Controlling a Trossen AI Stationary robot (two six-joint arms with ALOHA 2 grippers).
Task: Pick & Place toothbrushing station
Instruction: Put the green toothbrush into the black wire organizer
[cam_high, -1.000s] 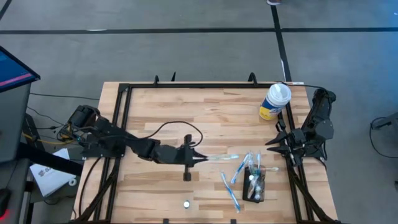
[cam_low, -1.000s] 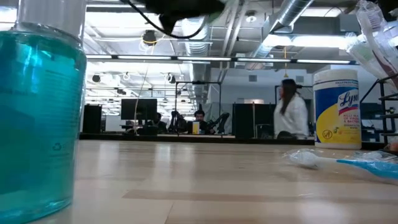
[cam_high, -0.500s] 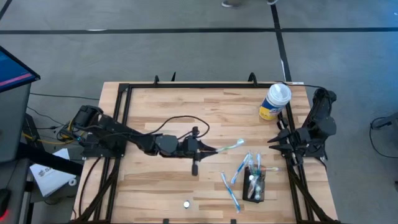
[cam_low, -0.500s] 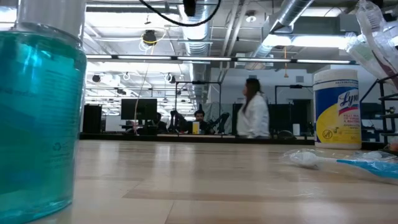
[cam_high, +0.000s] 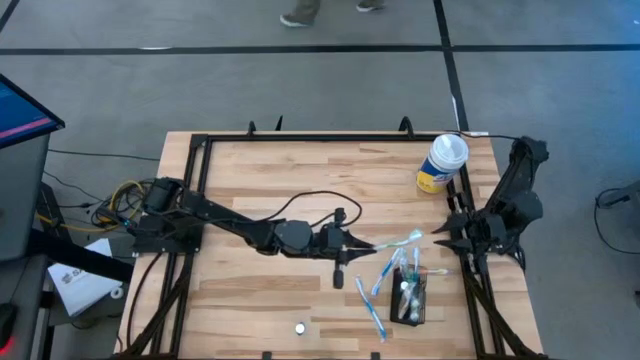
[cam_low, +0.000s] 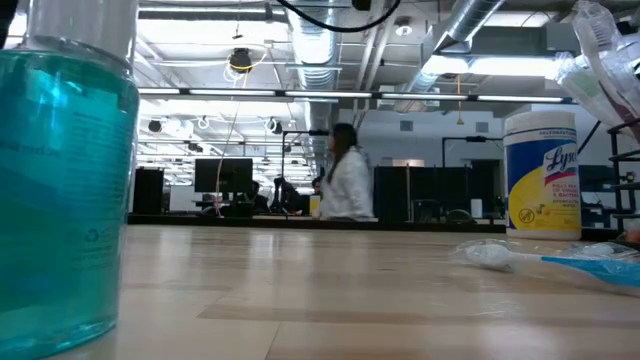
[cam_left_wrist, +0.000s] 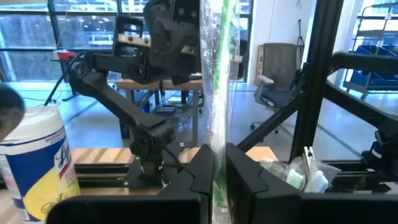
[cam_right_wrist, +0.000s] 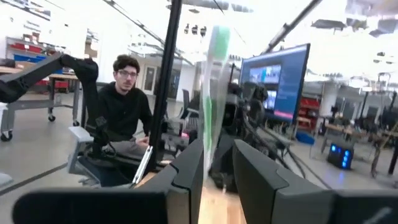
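The left claw (cam_high: 362, 245) pinches a wrapped toothbrush (cam_high: 398, 243) and hangs over the surface (cam_high: 260, 170), just short of the station (cam_high: 409, 293) near the front right. The right claw (cam_high: 440, 232), holding nothing, is just beyond. Several brushes stand in the station; two (cam_high: 372, 305) lie loose beside it, so loading looks partway done.

Grey floor (cam_high: 300, 80), ceiling ducts (cam_low: 470, 30)
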